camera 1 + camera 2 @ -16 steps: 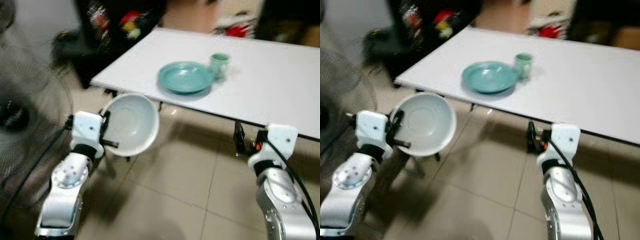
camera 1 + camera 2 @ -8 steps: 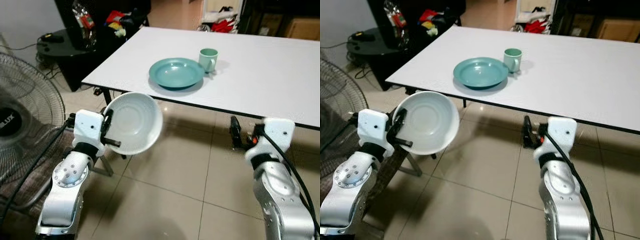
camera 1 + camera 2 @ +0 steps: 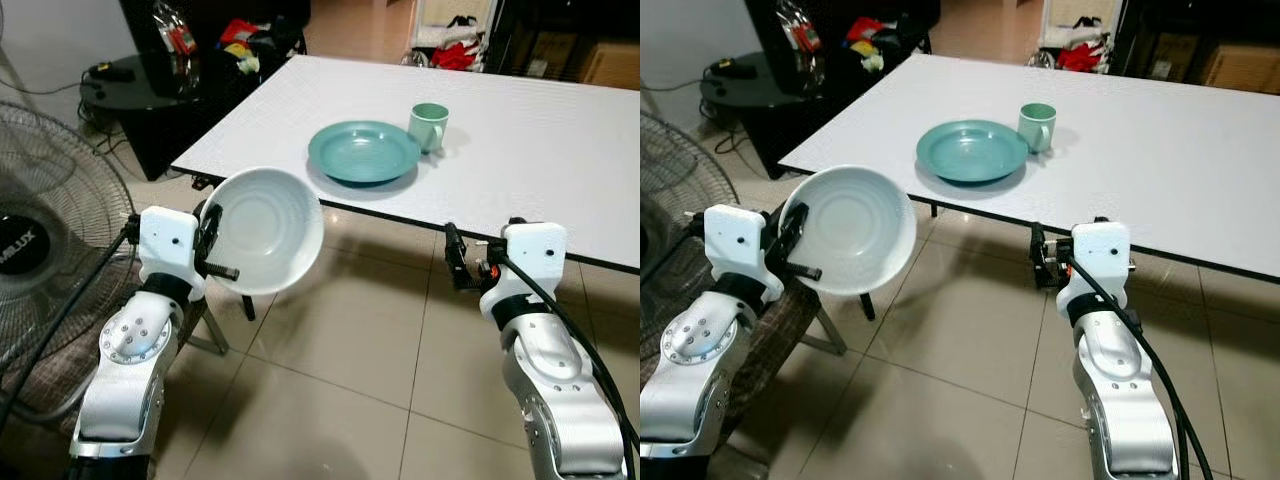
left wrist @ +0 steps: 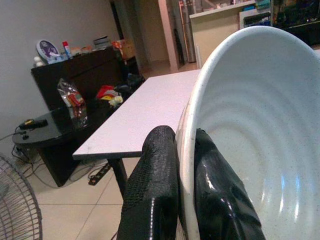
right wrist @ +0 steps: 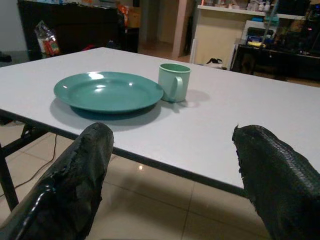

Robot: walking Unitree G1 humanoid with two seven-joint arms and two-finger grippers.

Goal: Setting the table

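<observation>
A: We're standing on a tiled floor (image 3: 350,370) before a white table (image 3: 560,170), with a standing fan (image 3: 40,250) off to our left and a dark cabinet (image 3: 150,90) beyond the table's far left corner.

B: And the white bowl (image 3: 262,230) isn't on the table yet. Our left gripper (image 4: 175,190) has it out in front of the near edge, close to the near left corner, above table height and over the floor.

A: Right. The fingers (image 4: 152,185) pinch the rim, one inside and one outside, which is why the bowl hangs tipped on its side with its hollow facing us. We'd judge a rim grip the only way to carry something that wide.

B: What's already laid?

A: A teal plate (image 3: 363,152) lies flat near the near edge, and a green mug (image 3: 429,126) stands upright just beyond it, nearly touching. Whether they touch, we can't tell.

B: So the bowl likely goes beside them, on bare tabletop.

A: That's our guess. It will need moving over the table and levelling first.

B: And our right gripper (image 5: 175,165)?

A: Held empty in front of the near edge, fingers spread wide, pointed at the plate and mug. Probably kept ready, not in use.
</observation>
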